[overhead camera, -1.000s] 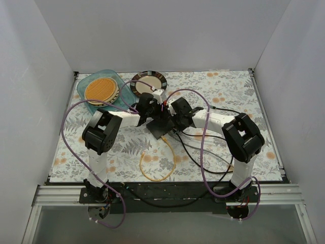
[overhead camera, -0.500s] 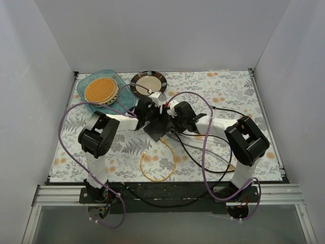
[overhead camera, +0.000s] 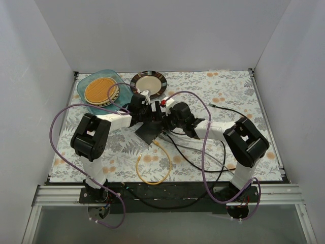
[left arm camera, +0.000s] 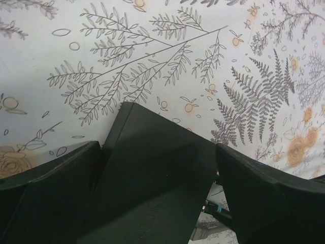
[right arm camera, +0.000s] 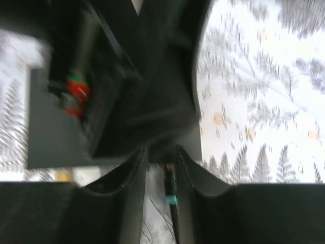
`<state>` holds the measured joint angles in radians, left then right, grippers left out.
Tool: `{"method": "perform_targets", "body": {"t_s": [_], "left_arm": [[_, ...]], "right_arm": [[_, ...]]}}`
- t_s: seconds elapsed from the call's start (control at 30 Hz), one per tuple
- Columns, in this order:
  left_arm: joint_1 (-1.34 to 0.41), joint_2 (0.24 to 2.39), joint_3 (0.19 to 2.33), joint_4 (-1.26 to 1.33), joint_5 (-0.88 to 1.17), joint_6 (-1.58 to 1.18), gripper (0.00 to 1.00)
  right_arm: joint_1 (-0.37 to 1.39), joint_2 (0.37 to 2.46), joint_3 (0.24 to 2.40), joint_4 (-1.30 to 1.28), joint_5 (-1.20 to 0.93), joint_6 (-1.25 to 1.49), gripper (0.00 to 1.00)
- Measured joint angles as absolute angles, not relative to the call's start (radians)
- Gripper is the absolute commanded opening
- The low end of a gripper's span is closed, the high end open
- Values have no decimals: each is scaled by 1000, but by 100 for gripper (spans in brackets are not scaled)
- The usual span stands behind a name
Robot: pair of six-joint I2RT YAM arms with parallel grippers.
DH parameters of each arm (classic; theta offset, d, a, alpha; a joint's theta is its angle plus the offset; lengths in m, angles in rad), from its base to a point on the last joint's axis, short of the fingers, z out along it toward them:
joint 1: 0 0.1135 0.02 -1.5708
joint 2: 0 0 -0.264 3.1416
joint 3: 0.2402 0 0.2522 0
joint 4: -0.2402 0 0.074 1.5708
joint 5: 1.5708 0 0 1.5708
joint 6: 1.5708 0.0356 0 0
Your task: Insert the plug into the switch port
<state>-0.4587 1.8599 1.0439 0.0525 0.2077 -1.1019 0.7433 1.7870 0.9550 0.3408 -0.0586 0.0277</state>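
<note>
Both arms have swung left, carrying the switch box (overhead camera: 149, 133) along. Left fingers (left arm camera: 45, 193) are open around it; whether the right fingers (right arm camera: 127, 203) hold anything is unclear. The plug (overhead camera: 155, 143) sits in the box's edge. Best to steady the box.

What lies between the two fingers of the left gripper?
The flat dark box fills the gap between both fingers of the left gripper, seen in the left wrist view.
</note>
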Motion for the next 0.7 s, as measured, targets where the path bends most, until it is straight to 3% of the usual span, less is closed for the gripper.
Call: {"method": "perform_targets", "body": {"t_s": [0.37,0.7], "left_arm": [[-427,1766,1022,-133,163,-1154,98],[-426,1486,985,-158,141,-1157,98]], "right_arm": [[754,1703,922,419,-56,52,97],[754,1510,877,421,15,69,99]]}}
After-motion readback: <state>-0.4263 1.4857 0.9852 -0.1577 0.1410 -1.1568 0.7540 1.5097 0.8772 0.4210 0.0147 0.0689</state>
